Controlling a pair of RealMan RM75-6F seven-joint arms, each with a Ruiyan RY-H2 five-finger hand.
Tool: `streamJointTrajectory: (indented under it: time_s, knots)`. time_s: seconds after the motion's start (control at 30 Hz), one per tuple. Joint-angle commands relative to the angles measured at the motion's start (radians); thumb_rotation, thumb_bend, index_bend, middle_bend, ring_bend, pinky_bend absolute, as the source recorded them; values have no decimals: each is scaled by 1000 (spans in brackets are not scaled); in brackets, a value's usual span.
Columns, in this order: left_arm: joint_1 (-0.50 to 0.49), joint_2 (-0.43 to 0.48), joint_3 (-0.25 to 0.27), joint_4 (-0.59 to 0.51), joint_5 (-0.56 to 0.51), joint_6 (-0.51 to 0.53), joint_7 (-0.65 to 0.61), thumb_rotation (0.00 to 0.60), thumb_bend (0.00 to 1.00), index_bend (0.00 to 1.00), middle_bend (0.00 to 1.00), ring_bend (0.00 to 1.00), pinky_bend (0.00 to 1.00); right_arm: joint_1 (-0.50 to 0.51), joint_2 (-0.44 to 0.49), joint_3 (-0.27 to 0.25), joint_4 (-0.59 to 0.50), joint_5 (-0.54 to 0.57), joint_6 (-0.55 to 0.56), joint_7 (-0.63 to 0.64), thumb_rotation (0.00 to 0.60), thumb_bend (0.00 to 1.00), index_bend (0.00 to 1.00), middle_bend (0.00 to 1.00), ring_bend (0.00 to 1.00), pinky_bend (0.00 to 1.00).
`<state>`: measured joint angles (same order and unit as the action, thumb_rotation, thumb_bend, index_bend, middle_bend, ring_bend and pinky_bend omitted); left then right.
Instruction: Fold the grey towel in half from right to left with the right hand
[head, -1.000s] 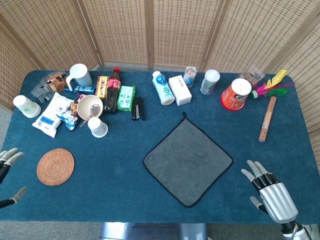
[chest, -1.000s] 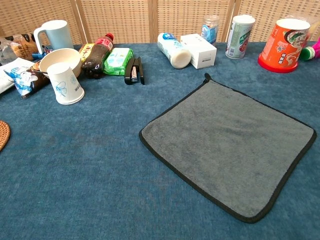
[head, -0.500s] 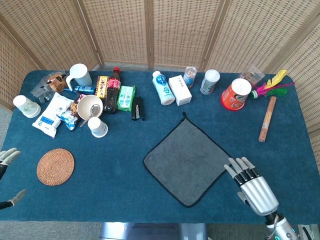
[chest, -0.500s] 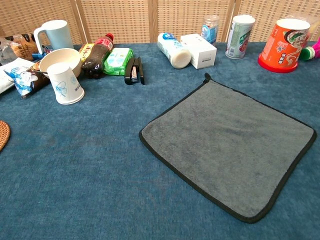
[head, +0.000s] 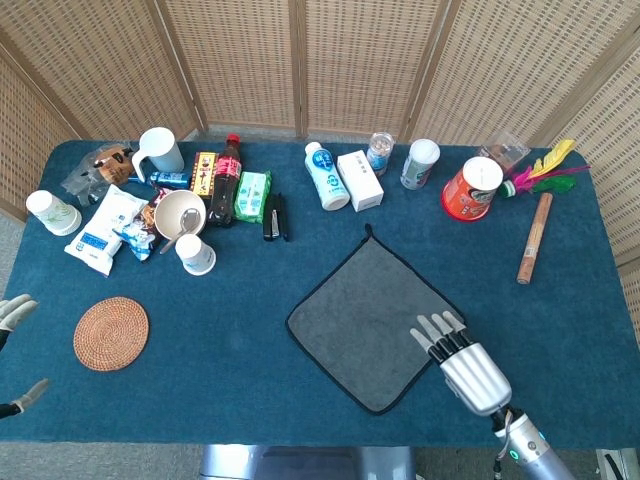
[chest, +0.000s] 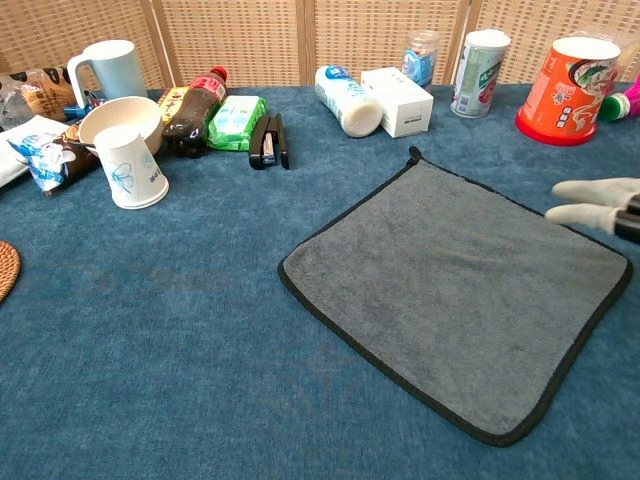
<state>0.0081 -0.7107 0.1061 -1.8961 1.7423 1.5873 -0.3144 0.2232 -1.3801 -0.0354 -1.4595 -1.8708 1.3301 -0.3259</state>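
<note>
1. Head view: grey towel (head: 375, 323) lies flat and unfolded on the blue table (head: 250, 360), set as a diamond, hanging loop at its far corner, right of centre. No fold made.

2. Right hand (head: 462, 362) hovers over the towel's right-hand corner, fingers (head: 432, 334) spread and straight, pointing away from the robot, holding nothing. Whether it touches the cloth cannot be told from above.

3. Chest view: only the right hand's pale fingertips (chest: 590, 200) show at the right edge, above the towel's right border, apart from each other and with a gap under them. Reads as not yet in contact.

4. Left hand (head: 14, 318) sits at the far left table edge, mostly cut off; fingers apart, nothing in them. Well away from the towel.

5. Step in hand, as I judge it: reach to the right corner, before any grasp.

6. Next move calls for lowering onto the right edge or corner, pinching the black hem, then lifting and carrying it leftward across to the opposite corner.

7. Clutter near the far corner: white bottle (head: 326, 176), white box (head: 360, 180). Orange cup (head: 471, 189) stands clear of the fold path.
</note>
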Motion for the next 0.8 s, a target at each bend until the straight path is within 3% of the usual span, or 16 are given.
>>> streamJointTrajectory:
  time_s: [0.03, 0.8]
  knots:
    - [-1, 1, 0, 0, -4, -3, -1, 600, 321, 61, 0, 0, 47, 15, -16, 3, 14, 7, -13, -11, 600, 110, 84, 0, 0, 176]
    - [-9, -7, 0, -7, -14, -26, 19, 600, 321, 60, 0, 0, 47, 82, -83, -19, 144, 3, -13, 51, 600, 95, 59, 0, 0, 198]
